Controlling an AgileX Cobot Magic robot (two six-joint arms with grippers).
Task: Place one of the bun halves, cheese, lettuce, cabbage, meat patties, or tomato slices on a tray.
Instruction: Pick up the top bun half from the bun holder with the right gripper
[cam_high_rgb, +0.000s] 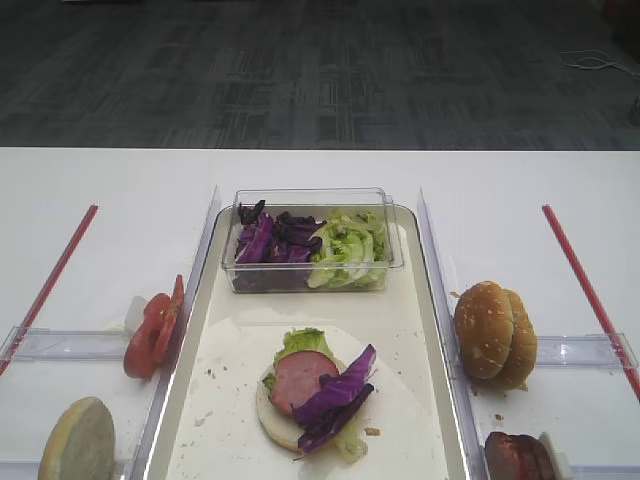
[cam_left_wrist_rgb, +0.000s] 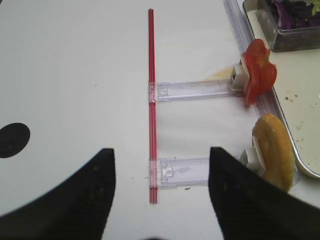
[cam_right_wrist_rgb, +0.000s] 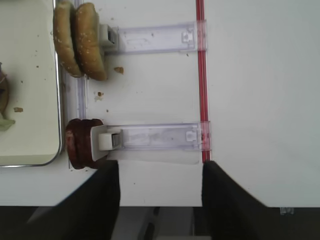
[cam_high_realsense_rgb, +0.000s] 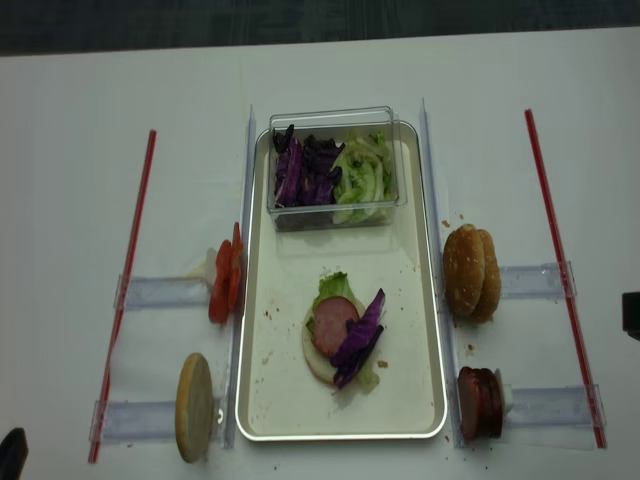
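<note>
The cream tray (cam_high_realsense_rgb: 415, 330) lies mid-table and carries a pale bun base topped with lettuce (cam_high_realsense_rgb: 335, 288), a pink meat slice and purple cabbage (cam_high_realsense_rgb: 362, 335). Right of the tray, sesame bun halves (cam_high_realsense_rgb: 471, 272) stand on edge, with meat patties (cam_high_realsense_rgb: 479, 403) nearer the front. On the left are tomato slices (cam_high_realsense_rgb: 226, 282) and a pale bun half (cam_high_realsense_rgb: 194, 407). My right gripper (cam_right_wrist_rgb: 159, 165) hangs open over bare table to the right of the meat patties (cam_right_wrist_rgb: 80, 144). My left gripper (cam_left_wrist_rgb: 162, 150) is open, left of the pale bun half (cam_left_wrist_rgb: 274, 150). No cheese is in view.
A clear plastic box (cam_high_realsense_rgb: 335, 168) of cabbage and lettuce sits at the tray's far end. Clear plastic holders (cam_right_wrist_rgb: 155, 137) prop up the upright food on both sides. Red strips (cam_high_realsense_rgb: 555, 260) run along the table outside the holders.
</note>
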